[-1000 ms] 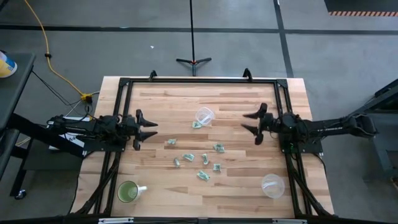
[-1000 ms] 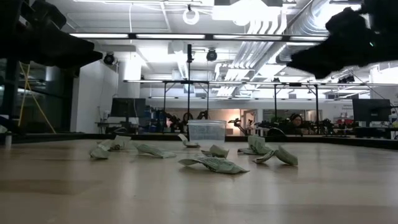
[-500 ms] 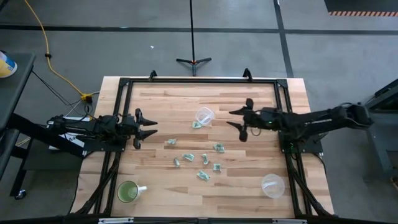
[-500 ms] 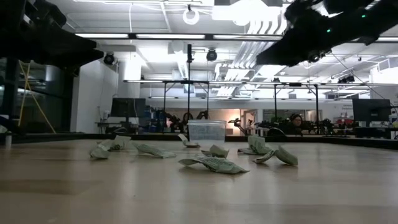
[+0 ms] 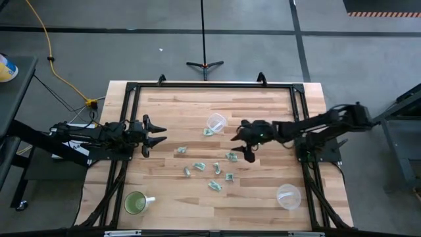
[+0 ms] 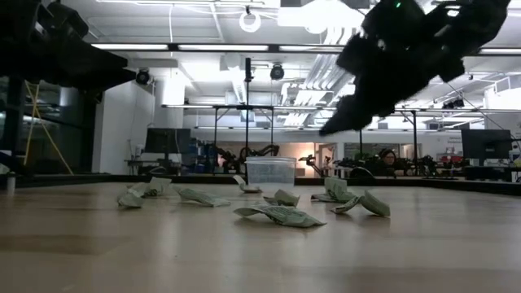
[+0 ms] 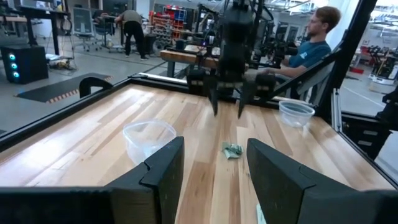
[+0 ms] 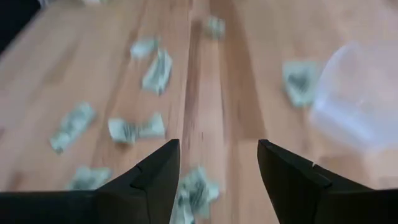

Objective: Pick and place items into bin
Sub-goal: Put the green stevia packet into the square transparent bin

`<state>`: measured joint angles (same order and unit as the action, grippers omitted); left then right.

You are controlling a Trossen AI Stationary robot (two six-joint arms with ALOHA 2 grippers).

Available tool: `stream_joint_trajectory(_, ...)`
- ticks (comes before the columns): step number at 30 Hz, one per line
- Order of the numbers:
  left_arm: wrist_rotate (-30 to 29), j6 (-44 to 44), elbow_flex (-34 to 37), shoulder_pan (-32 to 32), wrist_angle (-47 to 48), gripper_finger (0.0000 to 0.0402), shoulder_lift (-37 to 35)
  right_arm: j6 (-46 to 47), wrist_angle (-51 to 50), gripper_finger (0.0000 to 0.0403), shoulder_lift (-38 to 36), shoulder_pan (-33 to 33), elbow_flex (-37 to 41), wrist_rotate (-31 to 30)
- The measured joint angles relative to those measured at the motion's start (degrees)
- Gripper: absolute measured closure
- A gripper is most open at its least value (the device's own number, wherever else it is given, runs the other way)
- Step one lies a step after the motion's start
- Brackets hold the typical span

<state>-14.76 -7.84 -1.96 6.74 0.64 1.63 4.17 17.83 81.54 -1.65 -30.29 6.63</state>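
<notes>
Several pale green-and-white scraps (image 5: 199,166) lie crumpled on the wooden table, spread between a scrap near the bin (image 5: 208,131) and the nearest one (image 5: 215,186). The low view shows the scraps (image 6: 281,215) in a row. The bin, a clear tub (image 5: 216,122), stands at mid-table. My right gripper (image 5: 241,146) is open, tipped down, and hovers just right of one scrap (image 5: 231,157). In its wrist view this gripper (image 8: 217,149) looks down on the scraps (image 8: 157,71) and the tub (image 8: 360,93). My left gripper (image 5: 154,135) waits open at the table's left.
A second clear container (image 5: 288,196) stands near the table's right near corner. A green mug with a white handle (image 5: 136,203) stands near the left near corner. A black frame (image 5: 210,85) runs around the table. A seated person (image 7: 317,37) shows beyond the table.
My right gripper has reached out from the table's right edge toward the left, over the scraps, and has tipped its fingers downward and come lower. The scraps and the bin have stayed where they were.
</notes>
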Motion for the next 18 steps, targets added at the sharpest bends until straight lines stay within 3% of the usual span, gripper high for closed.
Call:
stream_joint_trajectory(11,0.02,0.0,0.0,0.0,0.28,0.0191,-0.02,1.11,0.12,0.0198,11.35,1.44,-2.74,-0.32)
stream_joint_trajectory(18,0.02,0.02,0.0,0.02,0.37,0.0191,0.0,2.35,0.24,0.0206,13.13,1.28,-2.74,-2.6)
